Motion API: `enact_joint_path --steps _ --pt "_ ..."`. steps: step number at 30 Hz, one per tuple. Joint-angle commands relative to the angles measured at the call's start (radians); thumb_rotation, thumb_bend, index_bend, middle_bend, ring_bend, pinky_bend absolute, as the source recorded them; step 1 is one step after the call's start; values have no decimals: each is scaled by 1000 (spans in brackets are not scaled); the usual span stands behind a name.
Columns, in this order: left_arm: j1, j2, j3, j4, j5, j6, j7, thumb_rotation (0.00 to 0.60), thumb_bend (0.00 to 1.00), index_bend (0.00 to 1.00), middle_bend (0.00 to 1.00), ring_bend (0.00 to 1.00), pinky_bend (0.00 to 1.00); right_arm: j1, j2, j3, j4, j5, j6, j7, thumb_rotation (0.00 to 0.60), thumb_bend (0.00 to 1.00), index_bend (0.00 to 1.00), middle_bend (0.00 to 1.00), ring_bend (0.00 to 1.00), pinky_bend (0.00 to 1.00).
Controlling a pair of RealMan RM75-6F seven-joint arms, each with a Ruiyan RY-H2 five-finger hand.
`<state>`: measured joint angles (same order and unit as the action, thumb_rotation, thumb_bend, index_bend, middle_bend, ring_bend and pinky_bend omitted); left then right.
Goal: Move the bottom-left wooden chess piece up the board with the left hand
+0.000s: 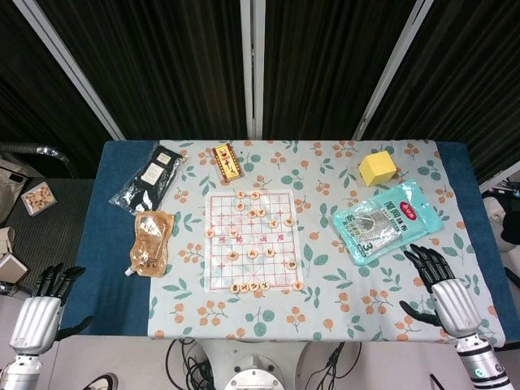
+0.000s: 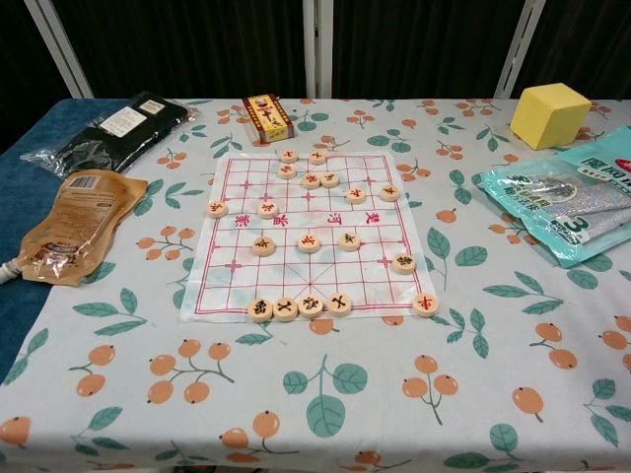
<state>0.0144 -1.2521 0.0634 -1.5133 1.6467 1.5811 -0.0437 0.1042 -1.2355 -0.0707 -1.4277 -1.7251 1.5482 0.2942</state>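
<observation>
A white chess board [image 1: 284,244] [image 2: 233,251] with red lines lies mid-table, with several round wooden pieces on it. The bottom-left piece [image 1: 235,288] [image 2: 260,309] sits first in a short row along the board's near edge. My left hand [image 1: 41,309] hangs off the table's near left corner, fingers spread, holding nothing, far from the board. At the near right edge of the table my right hand [image 1: 443,288] is also spread and empty. Neither hand shows in the chest view.
A brown pouch [image 1: 151,240] [image 2: 71,223] and a black packet [image 1: 149,176] [image 2: 108,128] lie left of the board. A small red box [image 1: 227,161] [image 2: 267,116] sits behind it. A yellow block [image 1: 378,168] [image 2: 550,114] and a teal bag [image 1: 387,220] [image 2: 567,202] are on the right.
</observation>
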Motion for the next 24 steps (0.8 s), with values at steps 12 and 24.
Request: enact_joint_path --steps 12,24 --pt "13 3 -1 -4 12 32 9 600 129 152 140 0 46 -14 -9 0 24 3 15 -4 600 128 0 0 0 0" --pt "-80 -15 15 -67 88 -90 30 600 130 136 139 0 49 -23 -7 23 57 36 30 24 600 129 0 0 0 0"
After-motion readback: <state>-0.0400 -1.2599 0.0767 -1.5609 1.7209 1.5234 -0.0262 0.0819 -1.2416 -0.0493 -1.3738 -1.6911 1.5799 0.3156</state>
